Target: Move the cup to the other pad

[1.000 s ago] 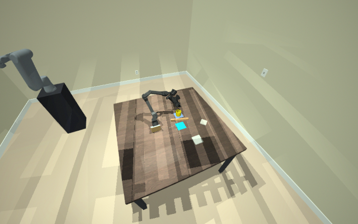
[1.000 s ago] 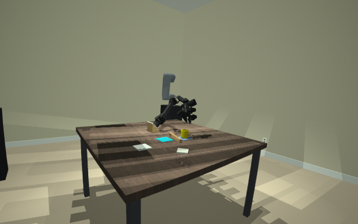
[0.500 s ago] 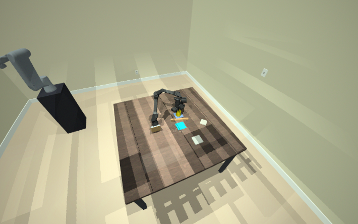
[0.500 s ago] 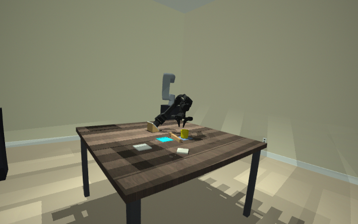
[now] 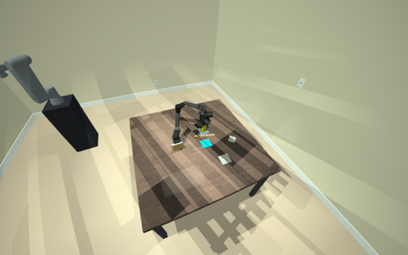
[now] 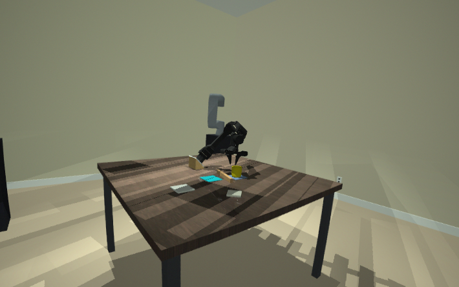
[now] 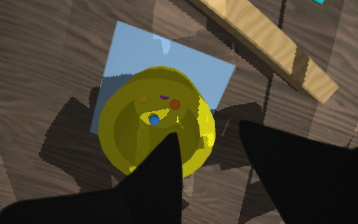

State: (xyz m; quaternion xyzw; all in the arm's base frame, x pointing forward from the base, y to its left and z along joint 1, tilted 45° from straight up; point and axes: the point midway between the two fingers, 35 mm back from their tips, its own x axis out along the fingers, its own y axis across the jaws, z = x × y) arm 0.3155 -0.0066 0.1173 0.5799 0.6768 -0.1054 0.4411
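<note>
- Yellow cup (image 7: 156,121) sits upright on the light blue pad (image 7: 135,55), centre-left of the wrist frame; marbles inside, a blue one (image 7: 154,120) and an orange one (image 7: 175,104) are clear, others too small to call.
- Cup overlaps the lower part of that pad and looks to hang a bit past its near edge.
- Tool (image 7: 210,145) is above the cup, pointing down. One dark finger (image 7: 160,170) covers the cup's lower rim, the other (image 7: 300,165) is off to the lower right, apart from the cup.
- Fingers stand partly closed, nothing between them. In the exterior view the tool (image 6: 235,159) hangs just over the cup (image 6: 236,170), tips not yet at the wall.
- Key relation: the cup's right wall lies under the gap between the fingers, so I'd judge the tool can straddle the wall by dropping about where it is.
- Wooden bar (image 7: 270,42) runs diagonally across the upper right, just beside the pad.
- Cyan pad (image 5: 206,143), the likely target, lies past that bar on the tabletop (image 5: 168,192), so the carry must clear the bar.
- Two grey-white tiles (image 5: 231,138) (image 5: 224,158) further out, well apart from the cup.
</note>
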